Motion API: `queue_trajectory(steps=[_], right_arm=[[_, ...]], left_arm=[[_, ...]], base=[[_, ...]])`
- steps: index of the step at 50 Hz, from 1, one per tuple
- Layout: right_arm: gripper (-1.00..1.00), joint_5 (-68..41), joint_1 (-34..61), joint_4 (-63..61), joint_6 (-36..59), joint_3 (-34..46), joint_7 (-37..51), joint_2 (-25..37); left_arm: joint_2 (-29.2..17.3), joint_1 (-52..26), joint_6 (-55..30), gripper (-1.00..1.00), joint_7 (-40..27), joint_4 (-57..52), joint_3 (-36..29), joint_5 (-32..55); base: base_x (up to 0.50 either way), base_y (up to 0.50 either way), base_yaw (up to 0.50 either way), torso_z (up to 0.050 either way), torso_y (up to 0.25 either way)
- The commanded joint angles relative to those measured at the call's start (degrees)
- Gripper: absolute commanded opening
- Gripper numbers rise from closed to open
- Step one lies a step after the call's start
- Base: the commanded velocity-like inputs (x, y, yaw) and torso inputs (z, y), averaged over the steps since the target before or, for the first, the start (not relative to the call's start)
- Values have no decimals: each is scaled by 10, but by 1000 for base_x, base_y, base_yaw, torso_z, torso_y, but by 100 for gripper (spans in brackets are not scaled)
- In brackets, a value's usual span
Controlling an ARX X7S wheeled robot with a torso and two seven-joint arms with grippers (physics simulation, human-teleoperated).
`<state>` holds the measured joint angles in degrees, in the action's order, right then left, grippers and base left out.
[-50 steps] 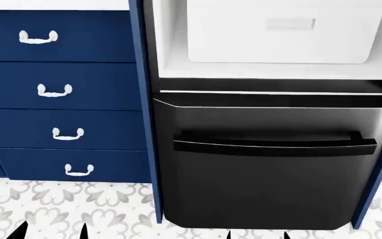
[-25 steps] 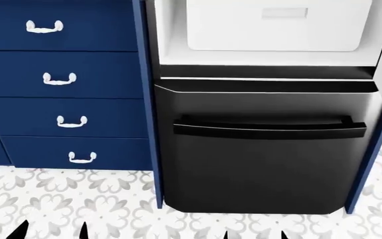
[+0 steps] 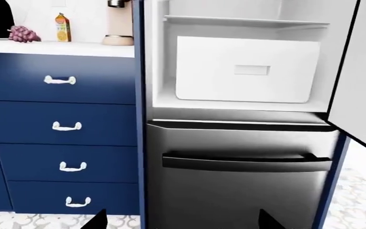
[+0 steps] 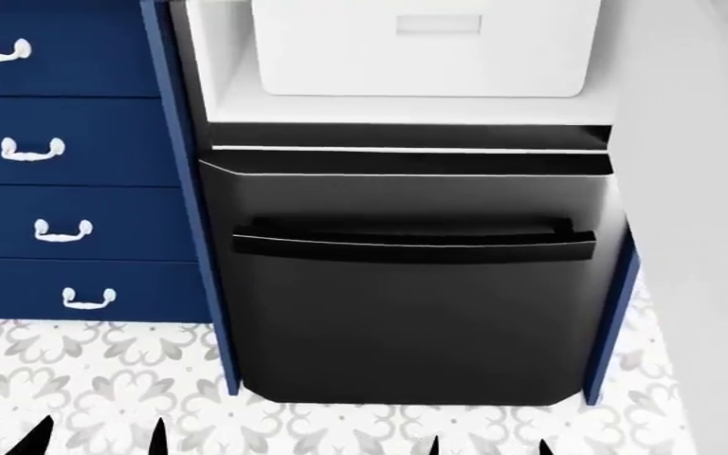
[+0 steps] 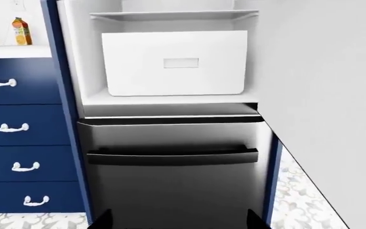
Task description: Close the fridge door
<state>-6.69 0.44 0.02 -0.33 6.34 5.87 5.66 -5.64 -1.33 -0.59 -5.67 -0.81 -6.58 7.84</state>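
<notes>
The fridge door (image 5: 323, 95) stands open, swung out to the right of the fridge. Only its white inner lining shows; its handle is out of view. The same door fills the right edge of the head view (image 4: 705, 190) and appears at the right of the left wrist view (image 3: 361, 71). Both grippers hang low in front of the fridge, touching nothing. My left gripper (image 4: 99, 444) (image 3: 181, 224) is open, its black tips wide apart. My right gripper (image 4: 488, 447) (image 5: 179, 224) is open too, before the black lower drawer front (image 4: 415, 313).
A white bin (image 5: 173, 62) sits on the fridge's bottom shelf (image 5: 170, 98). The lower drawer has a horizontal black handle (image 4: 415, 245). Blue drawers (image 4: 61, 152) stand to the left, with a juice carton (image 3: 63, 27) and grapes (image 3: 23, 34) on the counter. The floor is patterned tile (image 4: 99, 379).
The head view has shifted right: fridge and blue drawers slid left in the picture. The door's white face now covers more of the right side. The gripper tips keep their places.
</notes>
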Motion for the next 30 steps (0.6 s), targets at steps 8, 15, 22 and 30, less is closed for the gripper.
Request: queue_trajectory(steps=[8,15,22,30], right_arm=[[100,-4,7,0,24,15,17,12],[100,-5,6,0,27,20,21,16],[100,-6,5,-6,31,24,26,19],[100,-8,5,-12,39,29,30,23]], left_arm=[[-9,-5,1,100,-12,5,-13,10],[-12,-3,1,100,-16,0,-18,13],[-16,-2,-2,100,-20,-5,-21,17],[-19,-2,0,100,-23,-5,-26,20]], base=[[-356,-412,0,0,0],[-500,-275,0,0,0],[-500,-230,0,0,0],[-500,-174,0,0,0]])
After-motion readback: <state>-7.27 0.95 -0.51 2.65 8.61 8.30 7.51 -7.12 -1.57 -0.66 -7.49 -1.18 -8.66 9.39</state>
